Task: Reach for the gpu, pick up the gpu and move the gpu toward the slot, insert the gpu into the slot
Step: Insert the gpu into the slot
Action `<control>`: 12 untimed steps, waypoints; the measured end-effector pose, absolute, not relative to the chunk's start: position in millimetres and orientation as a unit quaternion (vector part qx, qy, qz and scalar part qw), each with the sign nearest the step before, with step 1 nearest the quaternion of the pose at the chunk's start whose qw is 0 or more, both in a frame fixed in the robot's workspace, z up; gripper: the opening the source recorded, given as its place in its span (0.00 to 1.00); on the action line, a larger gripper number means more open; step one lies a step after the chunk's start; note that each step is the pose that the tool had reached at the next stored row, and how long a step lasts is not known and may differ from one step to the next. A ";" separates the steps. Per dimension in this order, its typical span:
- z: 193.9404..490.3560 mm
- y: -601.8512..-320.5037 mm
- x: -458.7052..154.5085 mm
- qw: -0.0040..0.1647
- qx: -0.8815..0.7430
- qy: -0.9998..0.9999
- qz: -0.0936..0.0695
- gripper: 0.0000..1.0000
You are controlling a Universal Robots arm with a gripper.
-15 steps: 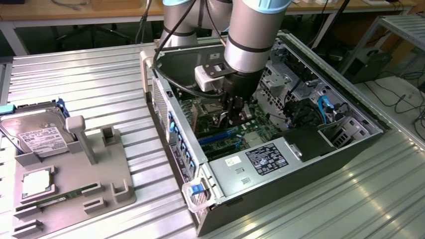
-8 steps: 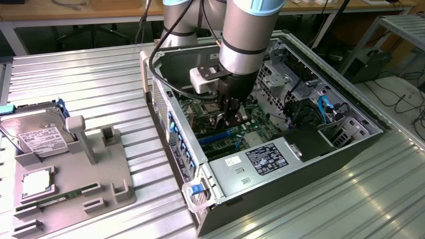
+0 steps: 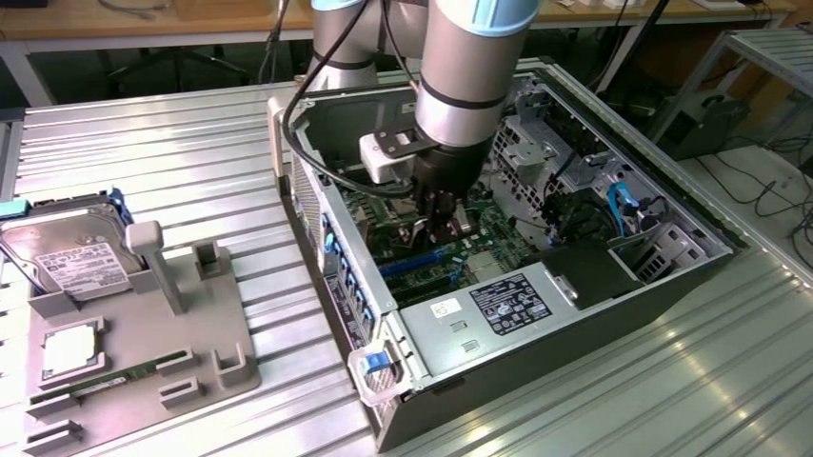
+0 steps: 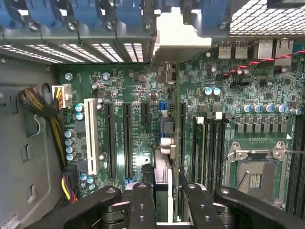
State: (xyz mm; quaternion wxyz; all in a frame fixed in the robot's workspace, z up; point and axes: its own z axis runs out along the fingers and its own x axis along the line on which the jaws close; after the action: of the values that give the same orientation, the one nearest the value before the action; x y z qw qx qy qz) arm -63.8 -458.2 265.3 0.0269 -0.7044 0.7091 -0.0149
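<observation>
Gripper [image 4: 164, 205] first: its dark fingers [image 4: 143, 202] stand either side of the gpu [image 4: 163, 167] and are closed on it, taking the card by its two flat faces near the upper edge. The card hangs edge-on, its silver bracket [image 4: 183, 31] at the rear wall of the case. It sits in line with the slot [image 3: 409, 263], the blue strip on the motherboard [image 4: 143, 95]. Whether the edge connector has entered the slot cannot be told.

Handling, as a judgement:
- The card looks light and stiff, a thin board that will not sag in the grip.
- It is fragile where components stand proud and along the contact edge.
- The faces are smooth, so a firm squeeze on bare board, clear of the bracket, looks the sound hold.
- It appears to tolerate little tilt against so narrow a slot.

Containers, by the exterior view:
- The open computer case [image 3: 546, 381] fills the centre. Inside are the motherboard, a silver power supply [image 3: 508, 305] at 5 o'clock from the gripper, and blue cables [image 3: 623, 205] at 3 o'clock.
- A grey fixture tray [image 3: 204, 324] lies at 8 o'clock from the case, well apart from it. It holds a hard drive [image 3: 70, 257], a square processor [image 3: 70, 347] and a green memory stick [image 3: 109, 381].
</observation>
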 end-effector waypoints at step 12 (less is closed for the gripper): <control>255.5 -460.2 -66.3 0.021 -0.705 0.709 -0.009 0.27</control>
State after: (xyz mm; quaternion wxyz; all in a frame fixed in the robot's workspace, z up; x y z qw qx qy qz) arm -66.3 -460.2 255.5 0.0212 -0.7050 0.7088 -0.0093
